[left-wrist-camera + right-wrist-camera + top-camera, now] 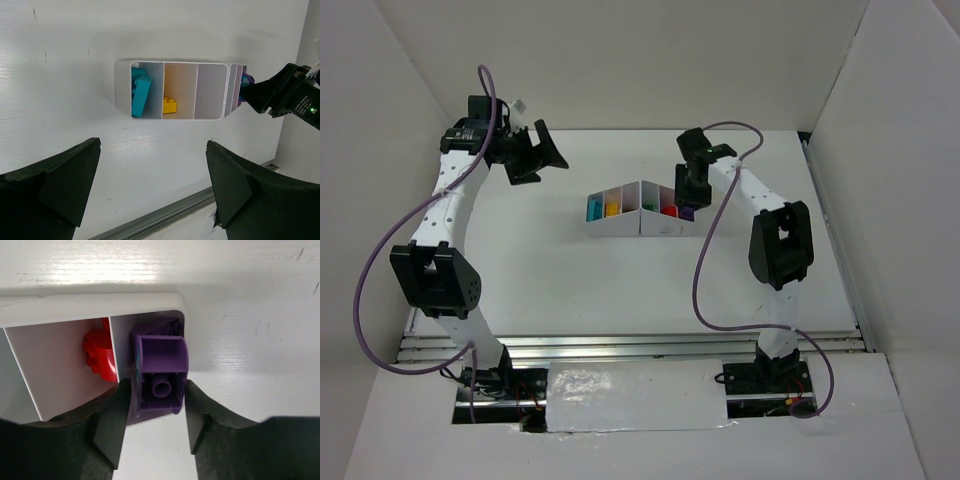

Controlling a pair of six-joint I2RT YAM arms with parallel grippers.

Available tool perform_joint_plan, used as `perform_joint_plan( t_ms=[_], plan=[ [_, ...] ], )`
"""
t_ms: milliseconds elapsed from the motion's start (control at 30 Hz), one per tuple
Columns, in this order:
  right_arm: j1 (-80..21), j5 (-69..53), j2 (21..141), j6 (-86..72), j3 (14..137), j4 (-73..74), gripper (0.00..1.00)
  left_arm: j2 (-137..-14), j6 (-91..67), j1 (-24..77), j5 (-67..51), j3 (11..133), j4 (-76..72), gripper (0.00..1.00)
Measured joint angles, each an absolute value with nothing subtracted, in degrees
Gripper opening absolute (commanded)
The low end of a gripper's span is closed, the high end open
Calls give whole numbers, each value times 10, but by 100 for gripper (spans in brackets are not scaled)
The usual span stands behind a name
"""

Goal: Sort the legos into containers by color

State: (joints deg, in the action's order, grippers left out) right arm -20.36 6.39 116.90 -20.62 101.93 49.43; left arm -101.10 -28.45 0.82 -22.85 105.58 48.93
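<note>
The white tray (620, 228) stands mid-table. It holds a light blue lego (594, 209), a yellow one (612, 210), a green one (648, 207) and a red one (668, 210). My right gripper (688, 200) is at the tray's right end. In the right wrist view it (156, 390) is half open around a purple lego (160, 370) at the end compartment beside the red lego (100, 357). My left gripper (545, 160) is open and empty at the back left, well apart from the tray. The left wrist view shows the tray (122, 85), the light blue lego (141, 95) and the yellow lego (170, 105).
White walls close in the table at the back and both sides. A metal rail (640, 345) runs along the near edge. The right arm (287, 95) shows at the tray's far end in the left wrist view.
</note>
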Motion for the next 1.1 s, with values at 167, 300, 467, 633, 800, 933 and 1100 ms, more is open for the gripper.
perform_joint_plan(
  t_ms=[167,300,467,633,800,933,1100],
  plan=[
    [-202,68,1169,-207,1019,493,63,-1012,-284,10,-230,1056,489,100],
    [-201,66,1169,-208,1019,493,61,-1013,-284,11,-233,1056,489,100],
    [-201,66,1169,-207,1019,492,53,-1020,-284,13,-235,1056,489,100],
    [-199,67,1169,-210,1019,492,55,-1026,-284,15,-237,1056,490,99],
    [-199,59,1165,-209,1017,488,53,-1026,-283,17,-238,1056,491,100],
    [-198,51,1161,-211,1017,488,53,-1028,-282,18,-239,1057,492,100],
    [-197,40,1158,-214,1016,477,53,-1030,-282,19,-239,1058,493,99]
  ],
)
